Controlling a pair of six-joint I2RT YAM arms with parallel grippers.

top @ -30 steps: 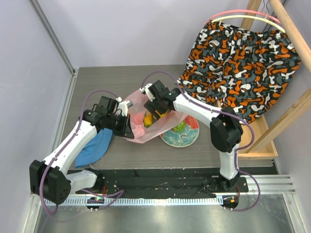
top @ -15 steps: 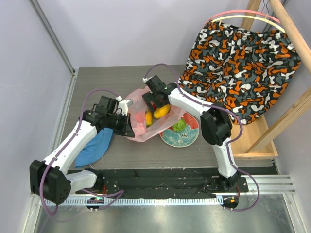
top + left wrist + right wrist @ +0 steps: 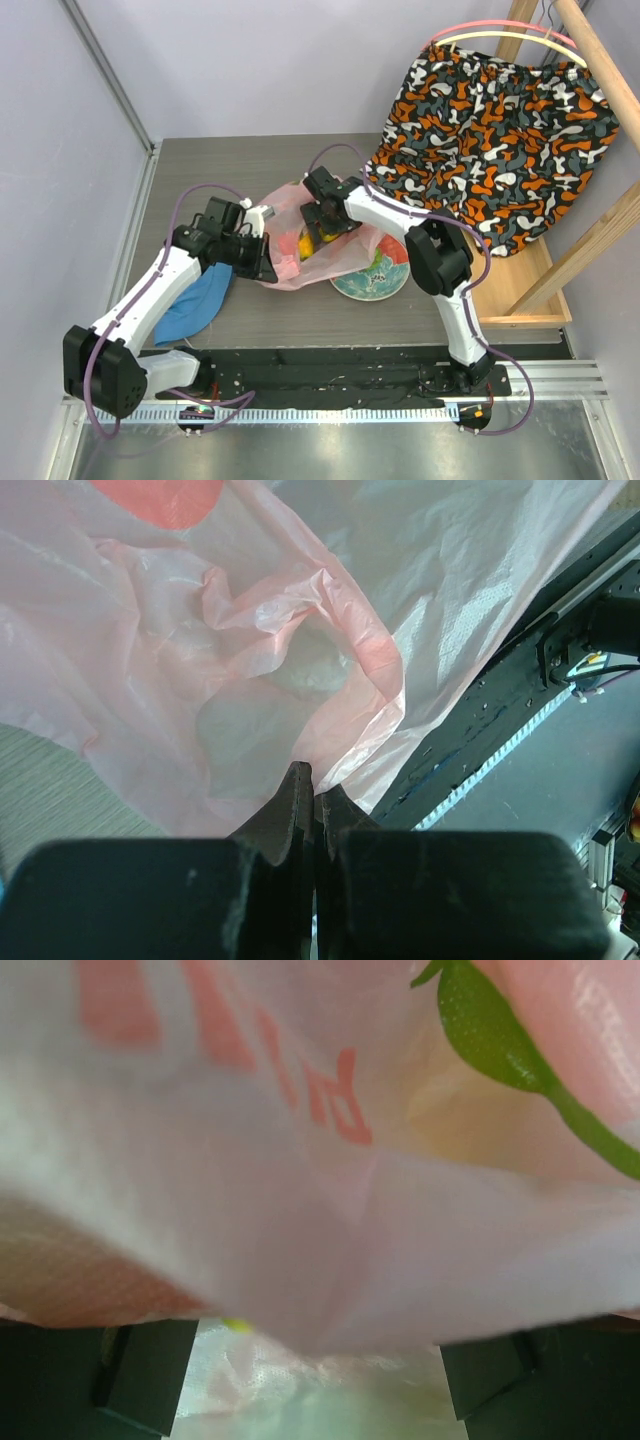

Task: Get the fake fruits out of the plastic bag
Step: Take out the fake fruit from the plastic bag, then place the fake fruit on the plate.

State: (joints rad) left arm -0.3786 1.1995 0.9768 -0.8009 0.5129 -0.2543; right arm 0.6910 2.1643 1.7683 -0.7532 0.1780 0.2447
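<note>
Left gripper point(image 3: 312, 778) pinches the plastic bag point(image 3: 250, 660) at its rim. Right gripper point(image 3: 318, 1360), spread wide, reaches inside. Next, it likely needs to close on one of the fake fruits point(image 3: 305, 244).

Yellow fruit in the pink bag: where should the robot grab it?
Probably pinch the yellow fruit across its middle, coming from above through the bag's open mouth. Its top shows there, while thin film covers its other sides.

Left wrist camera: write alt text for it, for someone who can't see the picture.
The left claw, its two dark fingers pressed together, pinches a fold of the crinkly translucent pink plastic bag, which fills most of the frame. The black base rail runs along the right, and a strip of grey table shows at lower left.
</note>
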